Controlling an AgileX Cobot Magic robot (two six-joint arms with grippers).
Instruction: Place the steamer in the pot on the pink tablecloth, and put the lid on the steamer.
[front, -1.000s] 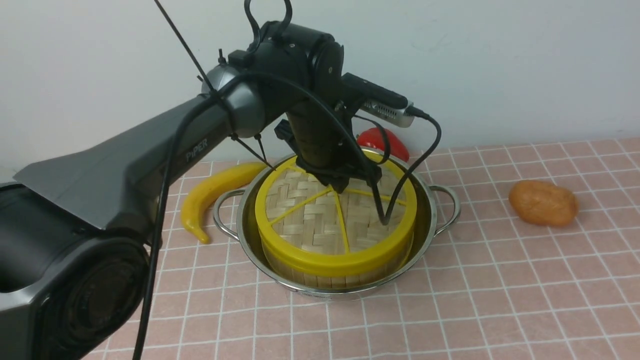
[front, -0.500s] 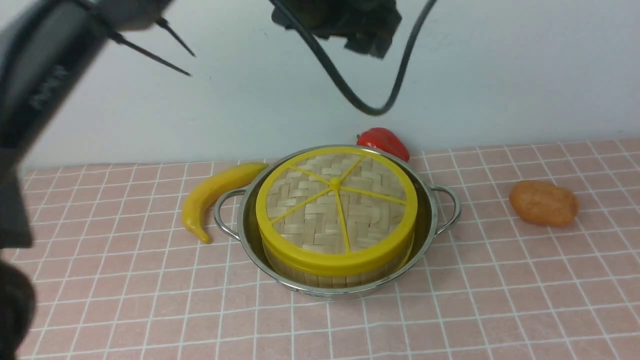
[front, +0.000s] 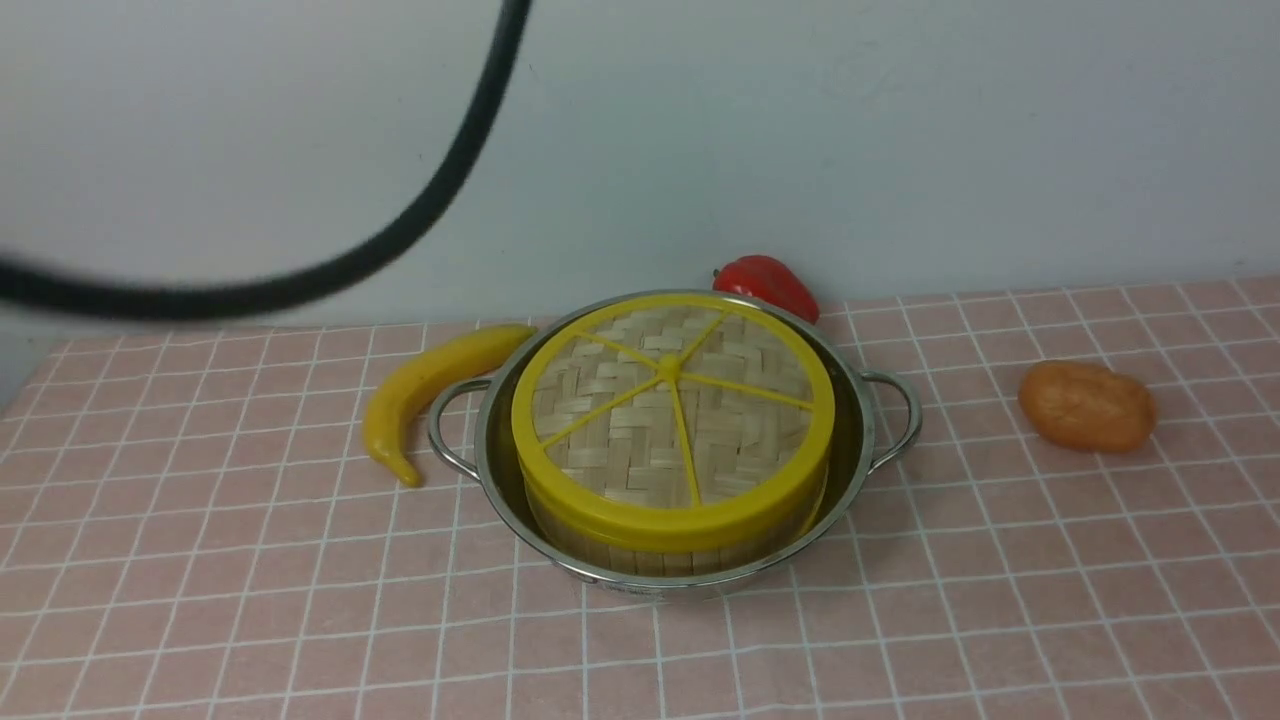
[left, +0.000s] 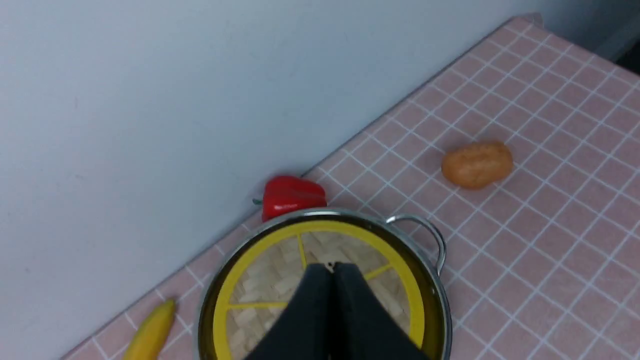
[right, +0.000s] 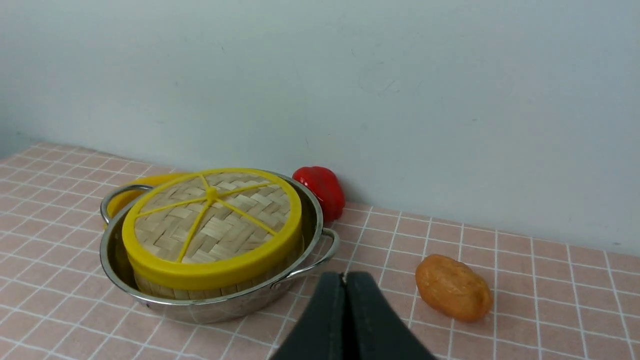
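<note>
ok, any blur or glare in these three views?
Front view: a dark cable smears across the upper left, blurred; the pot and lid are sharp. Left wrist view: soft overall. Right wrist view: crisp, mild reflections on the pot's steel wall.

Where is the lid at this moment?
In the front view the lid sits at the centre, on the steamer inside the pot, right of the yellow banana.

Shiny steel pot (front: 855, 440); woven bamboo lid (front: 672, 420), glossy yellow plastic rim.

Even, soft light; faint shadows. A black cable (front: 420, 215) smears out of focus; the pot (front: 860, 440) rim glints mildly.
</note>
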